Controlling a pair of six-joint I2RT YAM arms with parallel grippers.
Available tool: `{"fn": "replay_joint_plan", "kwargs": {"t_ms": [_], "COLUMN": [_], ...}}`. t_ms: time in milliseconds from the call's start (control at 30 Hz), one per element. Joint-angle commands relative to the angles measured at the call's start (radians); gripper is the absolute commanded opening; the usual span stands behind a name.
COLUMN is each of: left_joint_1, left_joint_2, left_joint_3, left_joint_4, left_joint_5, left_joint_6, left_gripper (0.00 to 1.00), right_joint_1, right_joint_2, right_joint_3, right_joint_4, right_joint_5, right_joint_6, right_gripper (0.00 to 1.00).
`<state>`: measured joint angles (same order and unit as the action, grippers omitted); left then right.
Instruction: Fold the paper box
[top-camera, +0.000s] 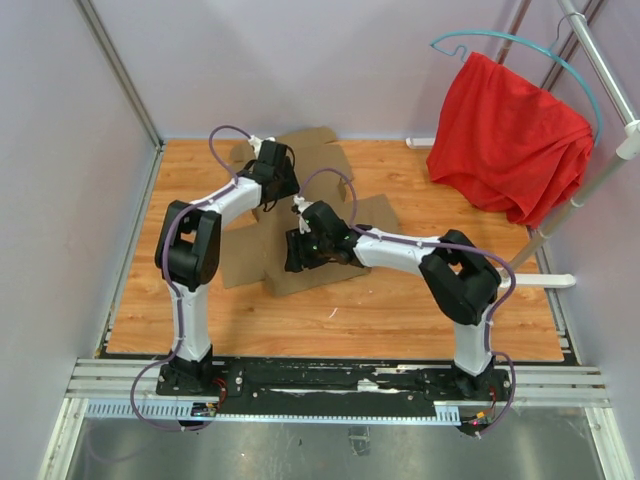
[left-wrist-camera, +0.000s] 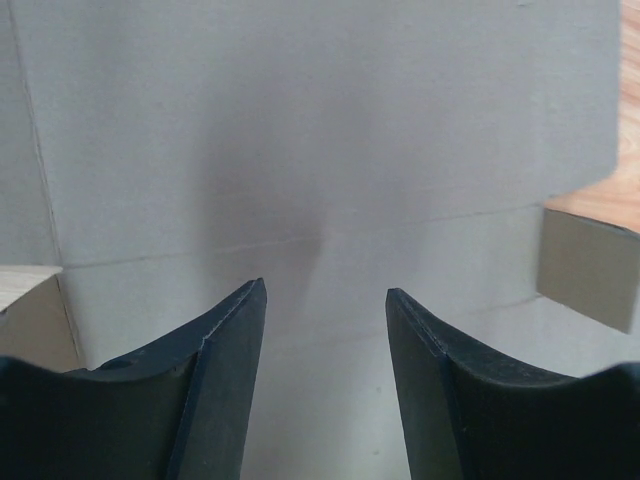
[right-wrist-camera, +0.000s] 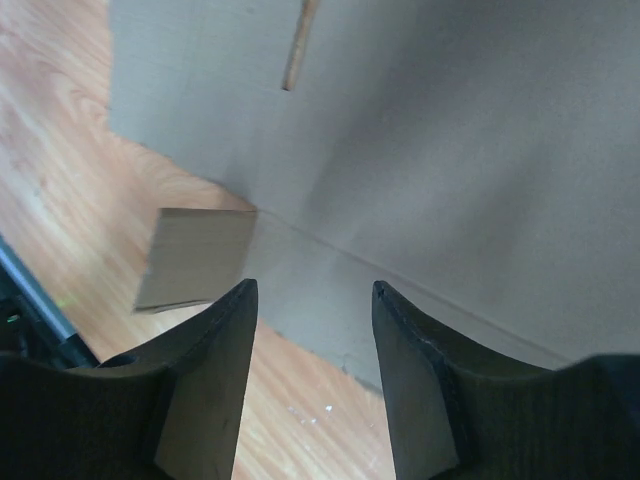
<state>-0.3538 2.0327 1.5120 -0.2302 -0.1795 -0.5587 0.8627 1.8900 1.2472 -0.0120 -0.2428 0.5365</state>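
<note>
Farther from the lens, the left gripper (left-wrist-camera: 325, 290) hangs released over a creased panel of the paper box (top-camera: 240, 262), with nothing between its jaws. The right gripper (right-wrist-camera: 312, 285) is equally slack above the sheet's edge, near a small side flap (right-wrist-camera: 195, 255). The box lies spread mid-way across the table (top-camera: 400, 310), probably so that each arm can work its own fold.

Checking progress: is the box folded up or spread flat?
Mostly spread flat: the box lies as a sheet on the table, with only small flaps standing up.
</note>
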Motion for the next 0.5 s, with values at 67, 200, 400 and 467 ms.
{"fn": "replay_joint_plan", "kwargs": {"t_ms": [67,200,400,467], "left_joint_1": [0.006,0.007,0.008,0.010], "left_joint_2": [0.044,0.047,0.052,0.049], "left_joint_3": [-0.016,-0.082,-0.160,-0.190], "left_joint_4": [0.067,0.092,0.067,0.058], "left_joint_5": [0.022,0.039,-0.009,-0.009], "left_joint_6": [0.012,0.002,-0.032,-0.046], "left_gripper": [0.57,0.57,0.56,0.56], "right_joint_1": [-0.020,-0.039,-0.095,-0.126], "right_joint_2": [0.123,0.153,0.139,0.121], "right_joint_3": [0.038,0.043,0.018,0.004], "right_joint_4": [-0.061,-0.101,-0.175,-0.204], "right_joint_5": [-0.034,-0.046,-0.041,-0.042], "right_joint_6": [0.005,0.005,-0.011,-0.022], "right_gripper": [0.50,0.50,0.49,0.49]}}
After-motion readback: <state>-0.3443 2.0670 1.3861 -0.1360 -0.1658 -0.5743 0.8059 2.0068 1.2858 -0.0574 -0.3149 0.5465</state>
